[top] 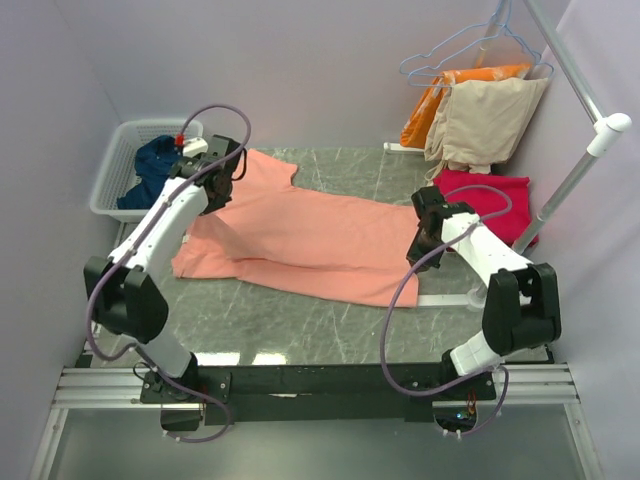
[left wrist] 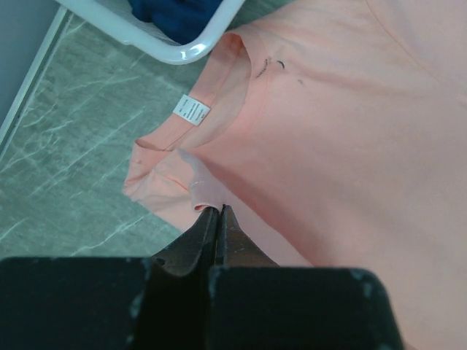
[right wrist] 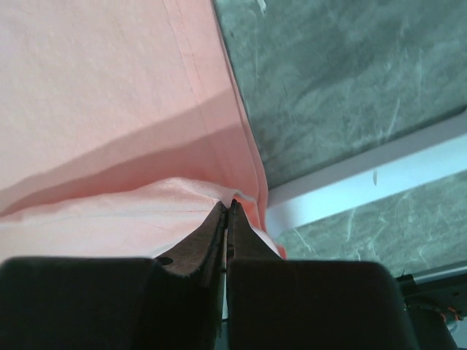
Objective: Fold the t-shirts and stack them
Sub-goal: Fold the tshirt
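Grey-green marbled table (top: 300, 325): salmon-pink t-shirt (top: 320, 235) lies spread across the middle, collar toward 10 o'clock, hem toward 3 o'clock, near long edge doubled over on itself. Crimson-red t-shirt (top: 495, 200) is folded at 2 o'clock, near the pink hem. White basket (top: 112, 180) at 10 o'clock sits just beside the pink collar (contact unclear); white rack rail (top: 450, 298) at 4 o'clock, by the hem corner.
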`<state>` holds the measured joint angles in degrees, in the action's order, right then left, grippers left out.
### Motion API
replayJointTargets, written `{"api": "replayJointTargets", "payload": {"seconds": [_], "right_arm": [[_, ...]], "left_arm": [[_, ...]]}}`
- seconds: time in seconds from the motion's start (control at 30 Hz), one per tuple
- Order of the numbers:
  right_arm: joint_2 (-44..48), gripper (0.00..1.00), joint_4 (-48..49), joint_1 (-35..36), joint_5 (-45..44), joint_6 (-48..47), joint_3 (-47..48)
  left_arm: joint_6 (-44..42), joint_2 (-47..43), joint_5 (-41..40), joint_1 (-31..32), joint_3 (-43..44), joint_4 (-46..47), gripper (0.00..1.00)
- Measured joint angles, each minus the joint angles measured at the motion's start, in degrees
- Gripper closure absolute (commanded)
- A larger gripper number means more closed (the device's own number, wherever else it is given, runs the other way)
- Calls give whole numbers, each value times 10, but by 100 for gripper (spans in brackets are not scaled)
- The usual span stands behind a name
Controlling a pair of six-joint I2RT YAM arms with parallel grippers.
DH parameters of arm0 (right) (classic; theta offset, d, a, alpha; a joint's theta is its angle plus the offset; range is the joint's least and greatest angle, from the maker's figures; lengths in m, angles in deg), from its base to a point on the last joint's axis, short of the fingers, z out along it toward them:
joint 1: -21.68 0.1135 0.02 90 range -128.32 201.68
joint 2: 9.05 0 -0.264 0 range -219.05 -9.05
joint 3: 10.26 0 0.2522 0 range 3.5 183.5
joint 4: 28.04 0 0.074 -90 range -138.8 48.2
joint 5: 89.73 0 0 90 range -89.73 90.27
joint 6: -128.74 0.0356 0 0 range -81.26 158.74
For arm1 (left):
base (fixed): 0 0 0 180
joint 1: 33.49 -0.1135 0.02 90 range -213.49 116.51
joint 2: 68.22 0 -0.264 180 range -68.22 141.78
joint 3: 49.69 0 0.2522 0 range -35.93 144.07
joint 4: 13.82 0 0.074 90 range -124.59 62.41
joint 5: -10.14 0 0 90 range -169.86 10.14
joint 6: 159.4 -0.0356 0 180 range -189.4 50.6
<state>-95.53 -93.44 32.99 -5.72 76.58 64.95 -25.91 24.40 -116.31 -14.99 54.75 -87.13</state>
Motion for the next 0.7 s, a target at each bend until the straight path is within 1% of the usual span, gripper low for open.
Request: {"api": "replayJointTargets", "payload": {"seconds": [0.17,0.2,0.23,0.27,0.3,0.33,0.4,0.43,0.5,0.53,0.63,0.7], "right_arm": [[-43,100,11,0,3,-4,19],[-53,91,11,0,4,-5,24],[-63,87,13,0,5,-5,29],[-69,83,15,0,6,-4,32],[-76,76,19,0,7,-5,35],[-78,73,20,0,6,-5,37],[-78,71,20,0,2,-2,46],[-77,71,20,0,-5,-1,56],[-76,70,22,0,-18,0,73],[-71,69,25,0,-30,1,82],[-50,69,28,5,-54,0,90],[-29,69,28,9,-65,-1,90]], "left_arm": [[-14,56,4,0,4,19,99],[-19,68,6,0,8,23,99],[-21,78,6,-1,11,26,98],[-23,91,6,-1,16,30,95],[-25,103,6,-1,23,34,91],[-26,112,6,-1,26,39,79],[-26,132,4,-2,41,45,71],[-23,140,1,-3,50,49,65],[-15,150,-7,-5,74,51,62],[-8,151,-10,-6,83,56,52],[-2,140,-24,-8,87,77,43],[-2,122,-30,-10,75,96,43]]}}
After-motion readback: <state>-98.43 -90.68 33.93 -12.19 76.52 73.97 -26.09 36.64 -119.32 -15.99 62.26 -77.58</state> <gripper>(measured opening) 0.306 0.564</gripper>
